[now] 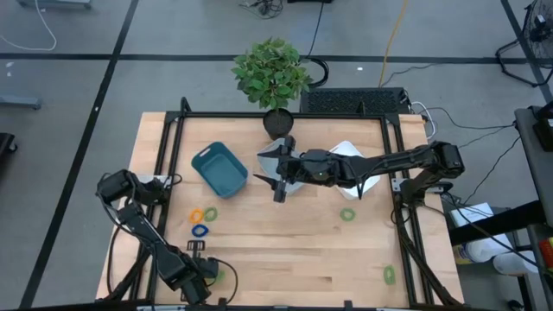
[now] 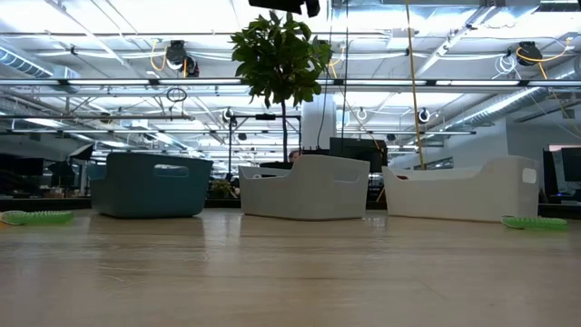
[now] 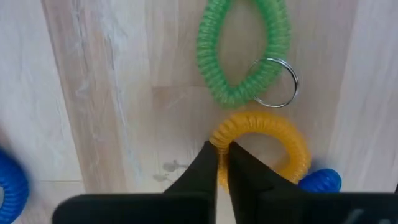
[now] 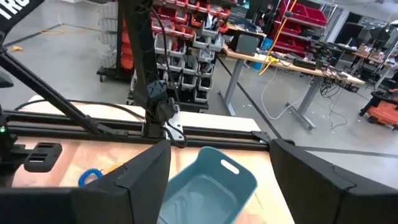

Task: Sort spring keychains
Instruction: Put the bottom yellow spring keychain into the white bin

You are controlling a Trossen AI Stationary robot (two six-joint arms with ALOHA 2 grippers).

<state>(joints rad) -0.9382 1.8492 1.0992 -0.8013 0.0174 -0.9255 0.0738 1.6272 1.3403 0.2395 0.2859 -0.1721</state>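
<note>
Spring keychains are scattered over the desk (image 1: pixel 285 250): an orange keychain (image 3: pixel 273 134), a green one (image 3: pixel 239 53) and a blue one (image 1: pixel 200 231) are clustered at left below the teal bin (image 1: pixel 220 168). The left end effector (image 3: pixel 222 163) is closed on the orange keychain (its coil pinched between the fingertips). Further right, two green keychains (image 1: pixel 347 214) (image 1: pixel 389 276) lie apart. The right end effector (image 4: pixel 217 186) is held open above the desk's middle, facing the teal bin.

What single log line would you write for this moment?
left hand: shut on orange coil | right hand: open, near teal bin
</note>
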